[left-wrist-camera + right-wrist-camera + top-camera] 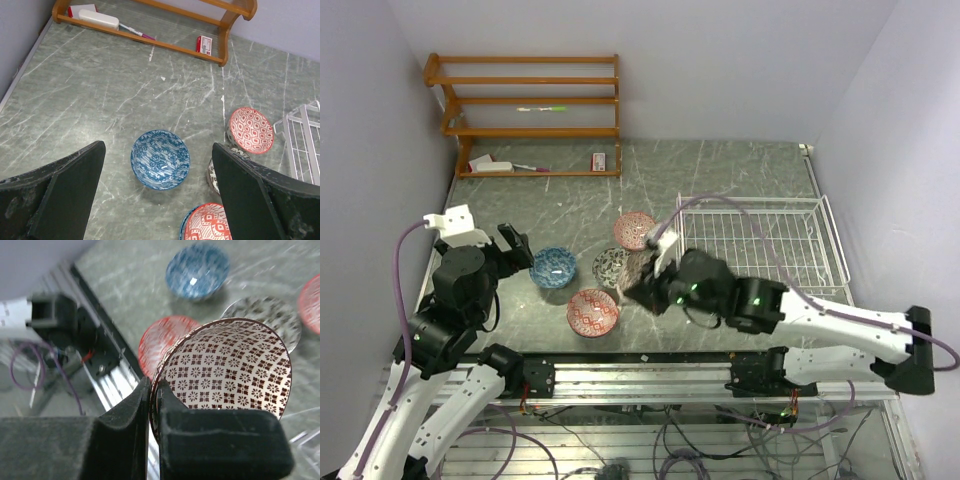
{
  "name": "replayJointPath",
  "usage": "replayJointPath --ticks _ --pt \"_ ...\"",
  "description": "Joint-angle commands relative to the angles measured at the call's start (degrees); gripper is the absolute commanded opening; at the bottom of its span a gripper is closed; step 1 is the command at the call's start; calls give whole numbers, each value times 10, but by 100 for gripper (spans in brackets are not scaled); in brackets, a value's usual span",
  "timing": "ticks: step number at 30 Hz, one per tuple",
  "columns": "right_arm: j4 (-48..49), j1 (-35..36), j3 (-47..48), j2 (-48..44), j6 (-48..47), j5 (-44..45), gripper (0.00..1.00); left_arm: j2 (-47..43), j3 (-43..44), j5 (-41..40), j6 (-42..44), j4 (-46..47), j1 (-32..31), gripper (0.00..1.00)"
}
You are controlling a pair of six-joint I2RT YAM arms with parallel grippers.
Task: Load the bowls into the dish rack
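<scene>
The right end effector [152, 390] is closed down hard on the rim of the brown-patterned bowl [225, 370], one finger inside the wall and one outside, with barely a sliver between them. The bowl is tipped up nearly on edge and looks to be clear of the worktop [720, 170], hanging above the cluster of other bowls just left of the dish rack [790, 250], which has nothing in it that I can see. That grip worries me: it is a thin pinch on smooth glazed ceramic, all the bowl's weight hangs off to one side, and any jolt during the swing rightward could let it pivot or slide out. If it goes, it lands on the red bowl [167, 337] or the black-and-white bowl [267, 315] directly below, and ceramic on ceramic chips. The rack's near wall is the other hazard; a low carry would knock the bowl's rim against the wire and lever it out of the fingers. The left end effector [157, 146] hangs wide open with nothing in it over the blue bowl [160, 159], well apart from the right arm, so I see little risk of a clash between the arms.
</scene>
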Motion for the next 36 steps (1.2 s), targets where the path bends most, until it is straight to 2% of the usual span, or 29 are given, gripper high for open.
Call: replayJointPath --ticks 1,4,10,13,18,22,26,36 --pt "73 -121 -20 -69 -16 -99 0 4 19 17 -1 25 5 99" --pt "95 -220 -28 -104 -18 -143 0 7 24 18 1 21 5 99" --pt "110 -348 -33 -127 -11 -193 0 11 41 18 11 12 5 99" --pt "131 -421 -46 -124 10 -247 0 10 42 18 13 11 5 99" --pt "214 -595 -94 -106 91 -418 0 11 42 25 16 11 5 99" --pt "366 -711 -156 -76 206 -566 0 13 48 22 20 7 5 99" --pt "481 -745 -195 -38 282 -623 0 16 48 21 22 9 5 99" --pt "588 -757 -251 30 369 -612 0 29 41 30 22 22 5 99"
